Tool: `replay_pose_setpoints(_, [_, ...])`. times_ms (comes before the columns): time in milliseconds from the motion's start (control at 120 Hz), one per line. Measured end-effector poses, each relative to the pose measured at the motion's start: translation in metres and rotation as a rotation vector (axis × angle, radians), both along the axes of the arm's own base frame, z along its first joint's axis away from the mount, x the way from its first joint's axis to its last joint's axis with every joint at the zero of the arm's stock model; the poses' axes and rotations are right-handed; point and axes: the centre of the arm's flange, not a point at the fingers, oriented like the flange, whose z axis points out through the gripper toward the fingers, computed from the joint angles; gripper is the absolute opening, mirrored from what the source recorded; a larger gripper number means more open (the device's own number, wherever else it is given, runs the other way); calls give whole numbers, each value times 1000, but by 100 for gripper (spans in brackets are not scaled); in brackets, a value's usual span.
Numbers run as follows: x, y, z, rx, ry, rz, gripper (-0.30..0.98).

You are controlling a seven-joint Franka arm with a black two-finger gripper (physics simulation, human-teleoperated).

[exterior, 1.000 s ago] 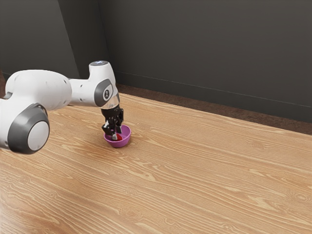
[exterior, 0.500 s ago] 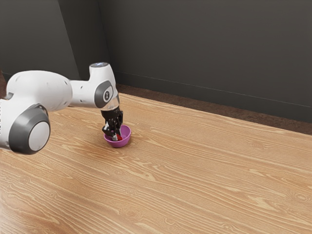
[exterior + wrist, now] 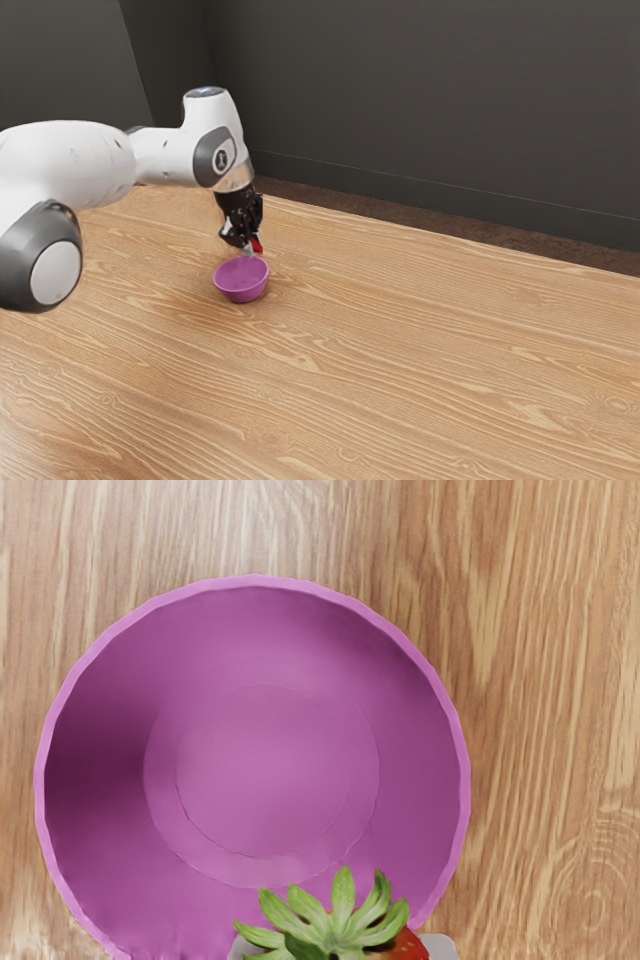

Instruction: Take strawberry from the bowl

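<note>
Lifted since the earlier frame, the black two-finger gripper [image 3: 250, 249] had risen from inside the round purple bowl [image 3: 242, 289] to just above its rim, bringing the red strawberry [image 3: 258, 245] up with it. In the exterior view, the smooth white arm [image 3: 165, 157], with rounded joints and dark grey bands, came in from the exterior view's left of the bowl. The claw was clamped on the strawberry, which hung over the bowl's far side. Below, the bowl stood upright on the wooden table [image 3: 420, 350], whose honey-coloured top had wavy, streaked grain. Beyond the bowl and the table rose a plain, dark grey wall [image 3: 430, 100].

In the wrist view, the bowl was open and circular, with a slightly faceted rim, smooth sloping sides and faint rings in its base. Over the bowl's rim, pale grey fingertips [image 3: 441, 946] flanked the strawberry, its pointed green leaves [image 3: 340, 915] spread like a star above glossy red flesh.
</note>
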Motion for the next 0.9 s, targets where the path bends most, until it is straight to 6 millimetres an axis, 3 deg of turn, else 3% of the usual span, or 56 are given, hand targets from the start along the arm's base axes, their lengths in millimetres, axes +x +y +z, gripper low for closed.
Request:
replay_pose_setpoints(100, [-2, -70, 29, -9, -22, -99, -3])
replay_pose_setpoints(175, [-5, -118, 32, -14, -20, -167, -4])
replay_pose_setpoints(242, [-8, -153, 22, -13, -1, -216, -4])
replay_pose_setpoints(367, [-17, -204, -17, -11, 56, -288, -5])
replay_pose_setpoints(500, [-18, -232, -39, -21, 78, -327, -5])
replay_pose_setpoints(742, [-11, -249, -66, -12, 88, -348, -4])
replay_pose_setpoints(900, [-8, -250, -76, -10, 70, -353, 28])
